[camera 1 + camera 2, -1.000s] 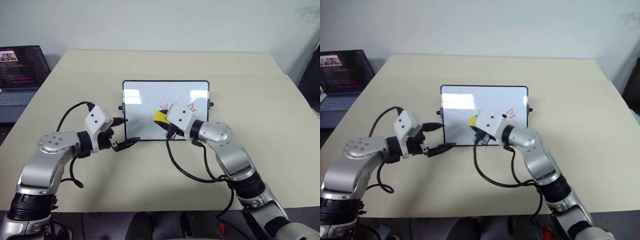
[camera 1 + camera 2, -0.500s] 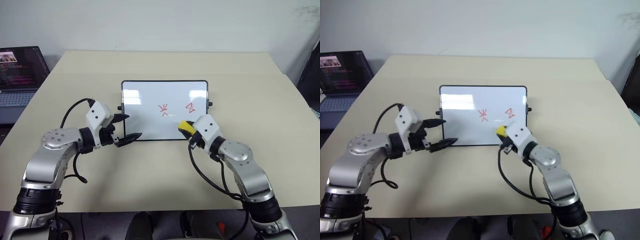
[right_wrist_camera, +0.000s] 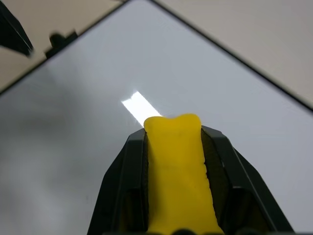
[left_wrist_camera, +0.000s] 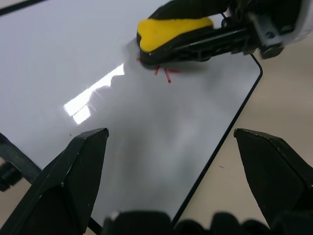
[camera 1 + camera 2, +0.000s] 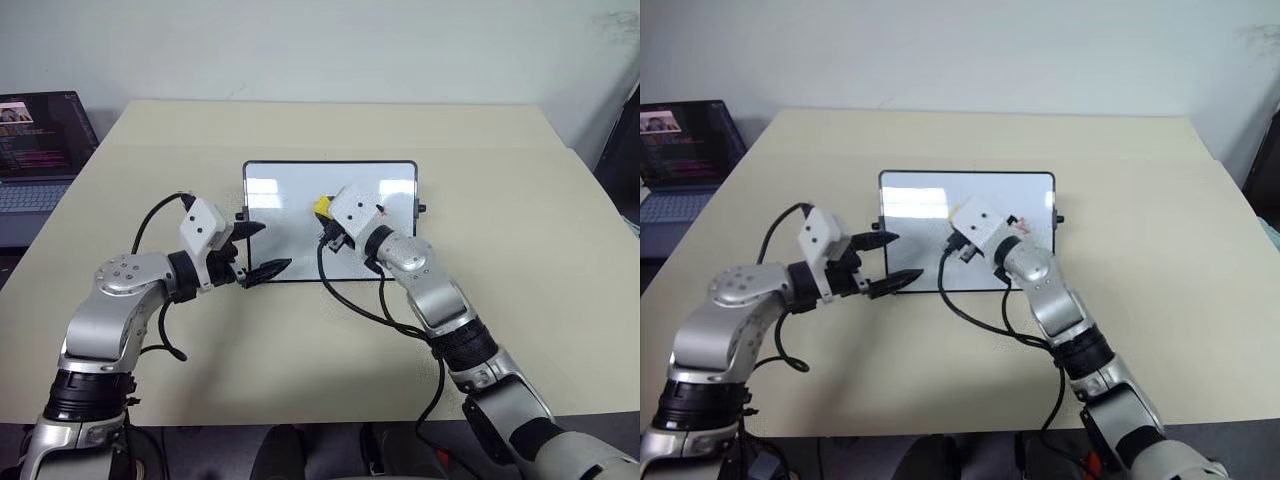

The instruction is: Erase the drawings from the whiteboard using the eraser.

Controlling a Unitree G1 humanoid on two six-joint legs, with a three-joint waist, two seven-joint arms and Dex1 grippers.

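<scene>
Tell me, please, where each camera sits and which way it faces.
Head views: look forward and down at the table; both arms show.
Left wrist view: looks along the open left gripper across the whiteboard.
Right wrist view: looks along the right gripper, shut on the eraser.
Shared: the left wrist view also shows the eraser over a red drawing.

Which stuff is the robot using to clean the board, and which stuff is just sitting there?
For the job:
- whiteboard
- red drawings
- yellow eraser, shut in the right gripper

Just sitting there:
- laptop
- table
</scene>
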